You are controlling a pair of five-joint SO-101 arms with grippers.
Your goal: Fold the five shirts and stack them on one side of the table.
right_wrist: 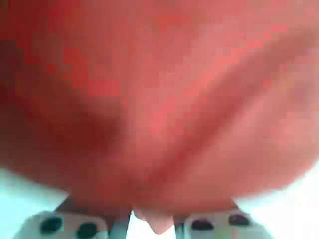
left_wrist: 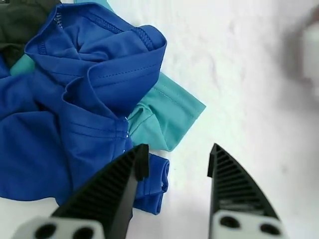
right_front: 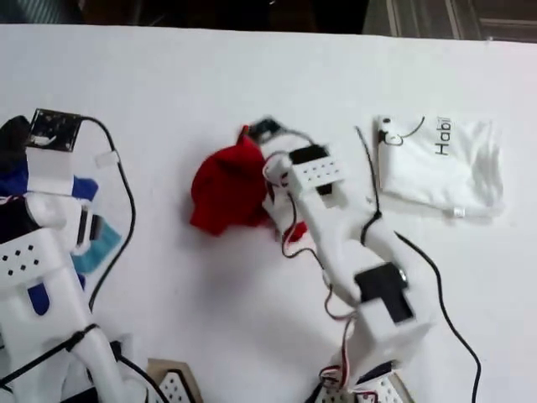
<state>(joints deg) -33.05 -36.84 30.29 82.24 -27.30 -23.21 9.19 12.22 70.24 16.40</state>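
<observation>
White tabletop point(right_front: 252, 75) spreads under both arms. Near its centre the red shirt point(right_front: 226, 189) sits bunched, and my right gripper point(right_front: 267, 159) looks clamped on a fold of it, presumably so I can pull it open for folding. At 3 o'clock from it a white shirt point(right_front: 436, 168) lies folded, likely the stack's start. At 9 o'clock my left gripper point(left_wrist: 177, 159), jaws apart, hangs over the blue shirt point(left_wrist: 75, 99), heaped with a teal shirt point(left_wrist: 169, 114) and a black shirt point(left_wrist: 20, 25), ready to pick.

The flat white counter point(right_front: 210, 75) spreads across the whole view, and beyond its far edge lies a dark strip point(right_front: 210, 10) with what may be grey-brown floor boards point(right_front: 453, 17) at one end.
</observation>
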